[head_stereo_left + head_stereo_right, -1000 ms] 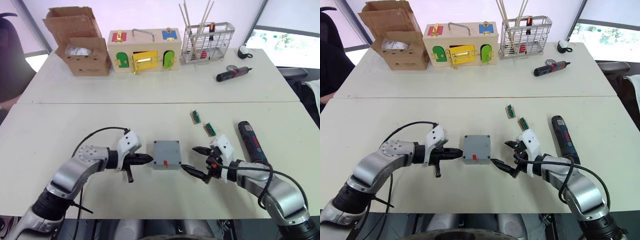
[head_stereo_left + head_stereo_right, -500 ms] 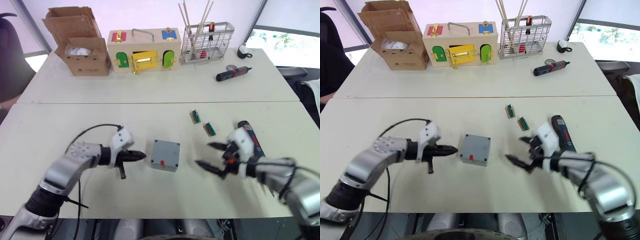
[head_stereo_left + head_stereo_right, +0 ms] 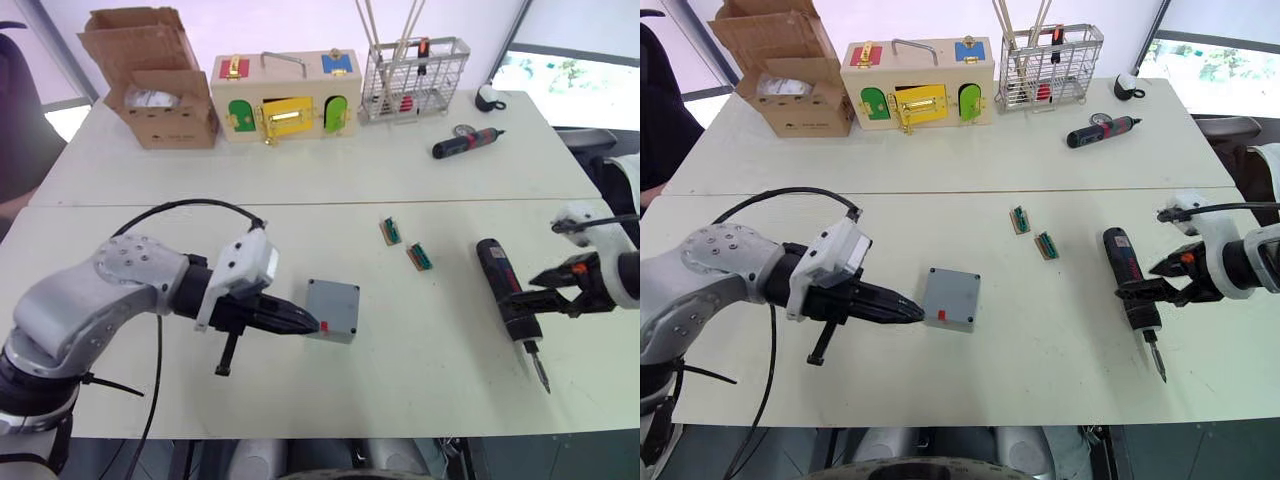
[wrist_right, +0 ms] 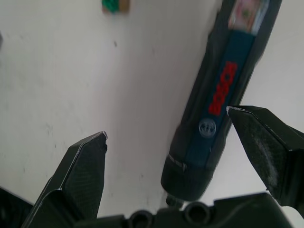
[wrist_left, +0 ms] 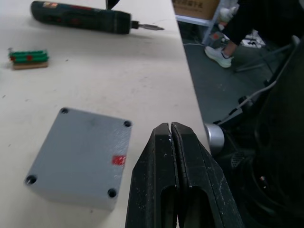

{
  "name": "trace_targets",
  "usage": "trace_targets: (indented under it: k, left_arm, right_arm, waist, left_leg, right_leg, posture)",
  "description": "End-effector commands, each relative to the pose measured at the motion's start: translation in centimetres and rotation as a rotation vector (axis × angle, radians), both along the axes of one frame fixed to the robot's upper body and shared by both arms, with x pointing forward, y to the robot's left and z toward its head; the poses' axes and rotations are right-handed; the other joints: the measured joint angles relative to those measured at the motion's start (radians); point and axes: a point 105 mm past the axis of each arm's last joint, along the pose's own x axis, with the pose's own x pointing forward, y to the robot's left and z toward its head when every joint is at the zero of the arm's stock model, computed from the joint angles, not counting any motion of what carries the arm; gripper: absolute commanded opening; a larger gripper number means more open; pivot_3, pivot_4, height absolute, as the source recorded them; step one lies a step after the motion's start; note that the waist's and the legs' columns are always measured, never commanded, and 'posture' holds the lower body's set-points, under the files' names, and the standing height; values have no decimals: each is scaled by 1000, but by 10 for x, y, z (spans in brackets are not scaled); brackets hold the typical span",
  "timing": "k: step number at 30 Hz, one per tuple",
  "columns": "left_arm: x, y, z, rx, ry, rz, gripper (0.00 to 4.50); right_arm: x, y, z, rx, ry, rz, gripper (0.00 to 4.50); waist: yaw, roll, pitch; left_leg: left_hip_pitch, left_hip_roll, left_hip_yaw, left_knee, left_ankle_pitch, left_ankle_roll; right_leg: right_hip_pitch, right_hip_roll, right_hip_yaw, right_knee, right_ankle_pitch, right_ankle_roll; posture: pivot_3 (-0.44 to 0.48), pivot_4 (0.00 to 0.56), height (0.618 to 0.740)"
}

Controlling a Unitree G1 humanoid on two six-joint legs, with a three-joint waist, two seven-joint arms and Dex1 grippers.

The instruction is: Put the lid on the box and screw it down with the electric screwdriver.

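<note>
The white table (image 3: 300, 190) bears the closed small grey square plastic box (image 3: 332, 310), lid (image 5: 83, 152) seated; left gripper (image 3: 300, 322), fingers pressed together, hovers clear of it; right gripper (image 3: 1152, 280), fingers wide, straddles the thick dark cylindrical electric screwdriver (image 3: 507, 294) to grasp it.

"BOSCH" in red on electric screwdriver (image 4: 223, 95) label.
</note>
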Motion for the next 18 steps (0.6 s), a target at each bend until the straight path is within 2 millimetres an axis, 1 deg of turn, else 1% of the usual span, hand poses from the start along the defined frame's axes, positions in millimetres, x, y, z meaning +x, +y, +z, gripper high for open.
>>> trace_targets:
  k: [1, 4, 10, 13, 18]
  left_arm:
    - [-13, -3, -2, 19, -21, -52, 0]
    - [-14, -3, -7, 35, -39, -37, 0]
    - [-14, -4, -10, 49, -55, -7, 0]
    - [-12, -4, -12, 61, -72, 8, 0]
    - [-11, -5, -14, 64, -68, 21, 0]
  right_arm:
    - [-9, -11, -5, 6, 102, -35, 4472]
    - [-9, -20, -18, 1, 158, -86, 4472]
    - [-3, -22, -32, 58, 219, -205, 4472]
    - [3, -20, -38, 76, 236, -248, 4472]
    - [8, -16, -44, 77, 254, -261, 4472]
  waist:
    - [1, 0, 0]
    - [1, 0, 0]
    - [1, 0, 0]
    - [2, 0, 0]
    - [2, 0, 0]
  left_leg:
    - [0, 0, 0, 0, 0, 0]
    - [0, 0, 0, 0, 0, 0]
    - [0, 0, 0, 1, 0, 0]
    - [0, 0, 0, 1, 0, 0]
    - [0, 0, 0, 1, 0, 0]
  right_leg:
    - [0, 0, 0, 0, 0, 0]
    - [-1, 0, 0, 0, 0, 0]
    - [0, 0, 0, 0, 0, 0]
    - [-1, 1, 0, 0, 0, 0]
    - [0, 1, 0, 0, 0, 0]
  posture:
    - [0, 150, 740]
    - [0, 150, 740]
    - [0, 150, 740]
    - [0, 150, 740]
    - [0, 150, 740]
